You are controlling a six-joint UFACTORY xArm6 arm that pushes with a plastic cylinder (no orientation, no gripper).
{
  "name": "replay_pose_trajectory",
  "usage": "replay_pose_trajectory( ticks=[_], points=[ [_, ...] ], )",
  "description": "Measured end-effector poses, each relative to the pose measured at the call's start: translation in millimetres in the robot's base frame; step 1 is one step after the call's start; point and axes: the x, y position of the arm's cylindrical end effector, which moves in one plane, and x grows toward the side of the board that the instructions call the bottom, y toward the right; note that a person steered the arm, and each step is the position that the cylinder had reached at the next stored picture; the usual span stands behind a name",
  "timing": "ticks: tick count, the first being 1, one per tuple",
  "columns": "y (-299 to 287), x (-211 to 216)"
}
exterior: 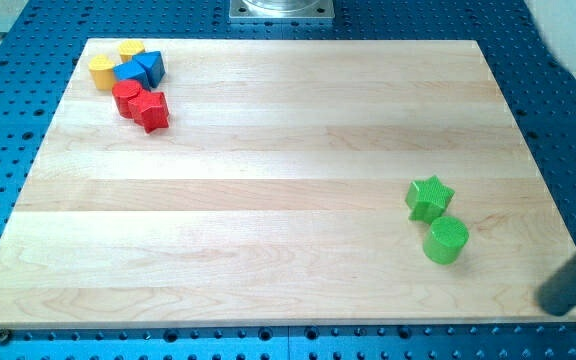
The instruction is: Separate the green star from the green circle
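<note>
The green star lies at the view's lower right on the wooden board. The green circle sits just below and slightly right of it, touching or nearly touching. My rod enters from the view's right edge, blurred, and my tip is at the board's lower right corner, to the right of and below the green circle, well apart from both green blocks.
At the view's top left is a tight cluster: a yellow block, another yellow block, two blue blocks, a red circle-like block and a red star. A blue perforated table surrounds the board.
</note>
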Motion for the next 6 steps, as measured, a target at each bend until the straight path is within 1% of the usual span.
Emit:
replay_pose_trajectory(
  ticks=[1,2,4,5,6],
  points=[
    [-43.8,-15.5],
    [-50.3,-51.1],
    [-73.3,-103.2],
    [-104.1,-133.6],
    [-118.4,-184.4]
  ],
)
